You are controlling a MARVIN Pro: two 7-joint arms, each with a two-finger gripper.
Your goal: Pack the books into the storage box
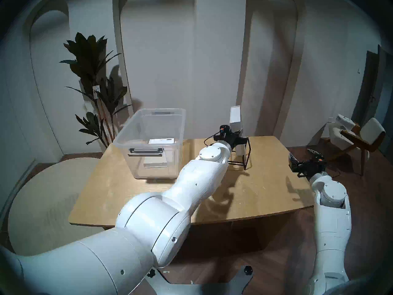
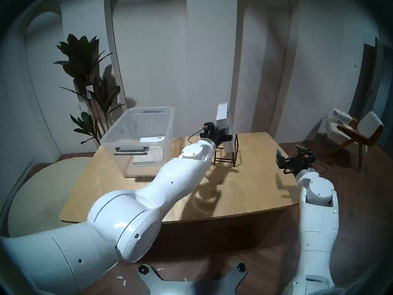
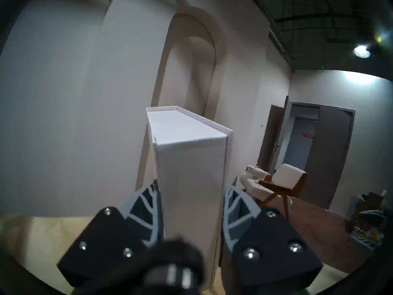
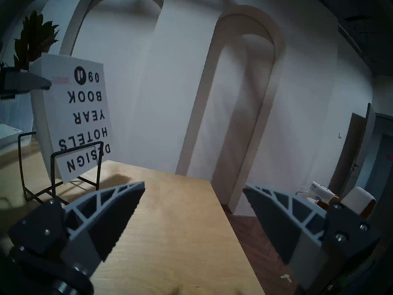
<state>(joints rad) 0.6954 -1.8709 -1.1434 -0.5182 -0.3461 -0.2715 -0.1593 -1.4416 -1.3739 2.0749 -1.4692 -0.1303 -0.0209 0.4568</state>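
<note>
On the wooden table (image 1: 131, 194) the left gripper (image 3: 191, 205) is reaching level toward the far side, and its grey ribbed fingers (image 3: 148, 211) are pressing against both flat sides of a tall thick white book (image 1: 235, 120), gripping it high up near its page edge. In the left wrist view the book is filling the centre, its top edge showing toward twelve o'clock and its pages closed. The book is standing upright but leaning a little, with its lower part sitting inside the black wire rack (image 1: 246, 158) at about one o'clock from the table's middle; whether its bottom edge is touching the rack's base or hanging just above it cannot be told. In the right wrist view the book's broad cover is showing black lettering printed upside down, with the rack's wire loops crossing in front of it. The clear storage box (image 1: 136, 135) is resting on the table at about eleven o'clock, well apart from the rack, its grey handle latch facing the robot. Inside it a smaller white book (image 1: 162, 141) is lying flat, and a pale shape below it may be another book or a reflection; this cannot be told. The right gripper (image 4: 193, 205) is hovering off the table's right edge at about three o'clock, its fingers (image 4: 110, 211) standing wide apart with nothing between them. A dark leafy plant (image 1: 93, 75) is standing behind the box at ten o'clock.
</note>
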